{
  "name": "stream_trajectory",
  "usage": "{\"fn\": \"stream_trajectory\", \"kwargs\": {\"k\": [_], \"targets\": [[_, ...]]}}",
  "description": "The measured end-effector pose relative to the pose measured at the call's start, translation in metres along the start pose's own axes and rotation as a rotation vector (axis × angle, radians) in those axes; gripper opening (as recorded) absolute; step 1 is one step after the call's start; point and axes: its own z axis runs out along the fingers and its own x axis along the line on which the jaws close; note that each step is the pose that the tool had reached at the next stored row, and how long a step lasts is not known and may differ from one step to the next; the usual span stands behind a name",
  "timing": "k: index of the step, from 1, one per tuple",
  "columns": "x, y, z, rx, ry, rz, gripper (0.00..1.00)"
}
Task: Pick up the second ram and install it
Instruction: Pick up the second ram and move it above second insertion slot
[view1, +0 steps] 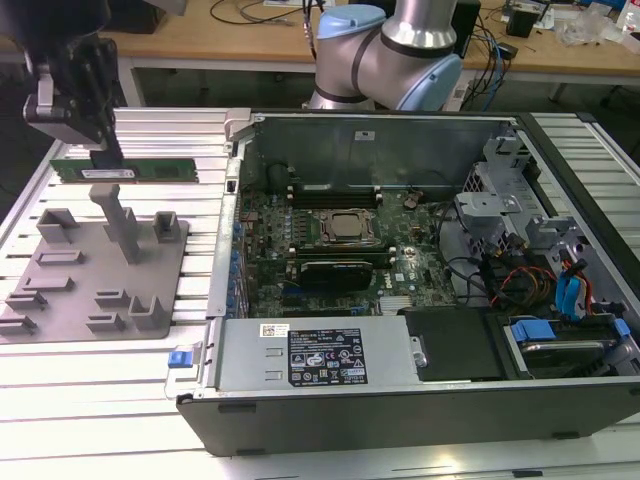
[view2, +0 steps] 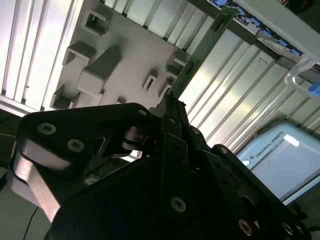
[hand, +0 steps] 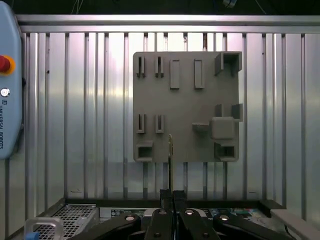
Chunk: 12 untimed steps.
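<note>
The second ram (view1: 160, 170), a long green stick with a white label, hangs level above the grey holder plate (view1: 60, 285) at the exterior view's left. My gripper (view1: 108, 155) is shut on its top edge, near its middle, a little toward the end away from the computer. In both wrist views the ram shows edge-on, reaching out from between the black fingers: ram (hand: 170, 150) and gripper (hand: 170, 192) in the first wrist view, ram (view2: 200, 50) and gripper (view2: 170, 100) in the second. The holder plate (hand: 187, 75) lies below it.
An open computer case (view1: 400, 400) lies at the exterior view's right, with the motherboard (view1: 300, 225), a silver processor (view1: 347, 227) and dark slots beside it. The ribbed aluminium table (view1: 90, 370) carries everything. A pendant (hand: 7, 85) lies beside the plate. The arm's base (view1: 385, 50) stands behind the case.
</note>
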Motion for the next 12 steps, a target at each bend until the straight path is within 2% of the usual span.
{"fn": "stream_trajectory", "kwargs": {"k": [2,5,12], "targets": [[0.0001,-0.008,-0.0002,-0.0001,0.0001,0.0,0.09],[0.0001,-0.0268,-0.0007,0.0,0.0001,0.0,0.09],[0.0003,-0.0541,-0.0012,0.0,0.0,0.0,0.09]]}}
